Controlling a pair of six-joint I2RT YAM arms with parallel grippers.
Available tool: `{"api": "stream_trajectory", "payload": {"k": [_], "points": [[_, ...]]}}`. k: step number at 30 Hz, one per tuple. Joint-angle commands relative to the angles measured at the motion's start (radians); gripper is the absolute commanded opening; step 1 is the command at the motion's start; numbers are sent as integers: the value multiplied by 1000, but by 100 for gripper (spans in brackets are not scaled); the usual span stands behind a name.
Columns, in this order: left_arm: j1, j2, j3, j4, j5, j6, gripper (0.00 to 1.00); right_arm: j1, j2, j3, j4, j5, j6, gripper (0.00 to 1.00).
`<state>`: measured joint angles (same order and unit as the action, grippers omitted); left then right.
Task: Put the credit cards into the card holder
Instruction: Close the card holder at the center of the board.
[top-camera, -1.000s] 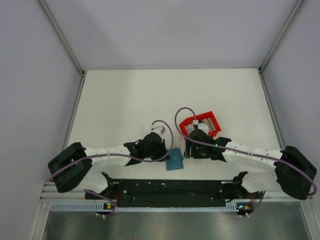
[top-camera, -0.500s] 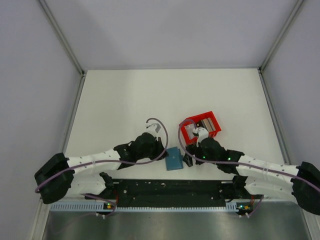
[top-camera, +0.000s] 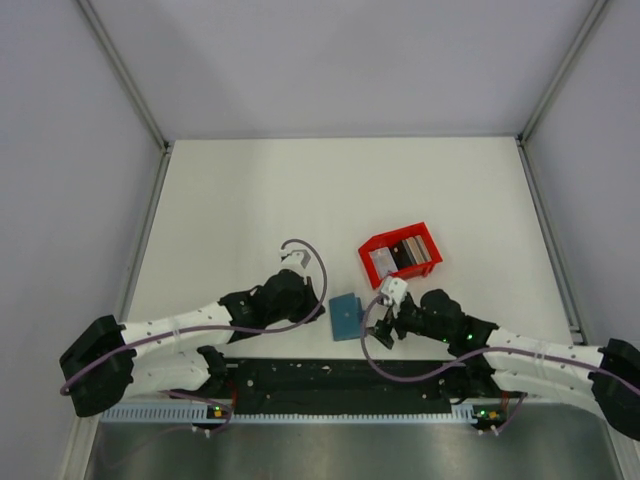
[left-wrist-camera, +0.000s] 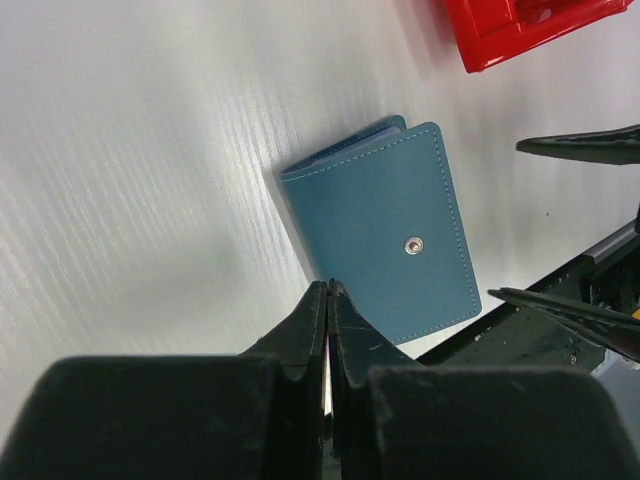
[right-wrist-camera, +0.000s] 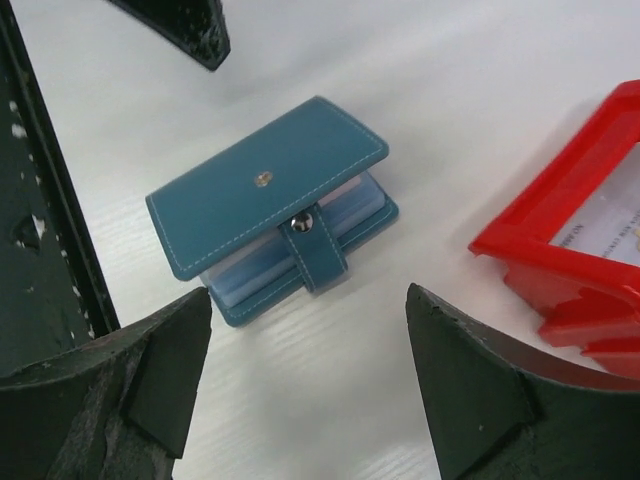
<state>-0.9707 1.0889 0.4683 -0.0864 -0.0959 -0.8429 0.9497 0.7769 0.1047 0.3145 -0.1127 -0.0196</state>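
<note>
Left end effector (left-wrist-camera: 328, 292) pinched shut, empty, just left of card holder (left-wrist-camera: 385, 230). Holder lies flat, strap looks unsnapped. Light, soft leather, so we'd grab the strap edge. Right end effector (right-wrist-camera: 310, 300) gaping, empty, just right. Credit cards (top-camera: 402, 254), thin and slippery, sit in red tray (top-camera: 372, 245) behind-right.

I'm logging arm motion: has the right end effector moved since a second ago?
Yes. The right end effector has turned at the wrist, with its fingers barely shifting, and is now beside the card holder.
</note>
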Motion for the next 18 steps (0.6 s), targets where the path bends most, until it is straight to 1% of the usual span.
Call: {"api": "stream_trajectory", "payload": {"k": [1, 4, 8, 11, 16, 18], "points": [[-3, -15, -3, 14, -18, 11, 3, 20, 117, 53, 93, -107, -181, 77], [-3, -17, -7, 13, -15, 10, 3, 18, 162, 55, 130, -94, -230, 76], [-3, -15, -20, 34, -8, 5, 3, 20, 177, 35, 205, -102, -270, 76], [-3, -11, -28, 62, 7, 7, 3, 18, 208, 50, 199, -113, -295, 76], [-2, 11, -14, 77, 30, 22, 3, -29, 285, 82, 195, -225, -307, 73], [-3, 12, -14, 77, 35, 25, 3, -51, 301, 85, 210, -239, -307, 72]]}}
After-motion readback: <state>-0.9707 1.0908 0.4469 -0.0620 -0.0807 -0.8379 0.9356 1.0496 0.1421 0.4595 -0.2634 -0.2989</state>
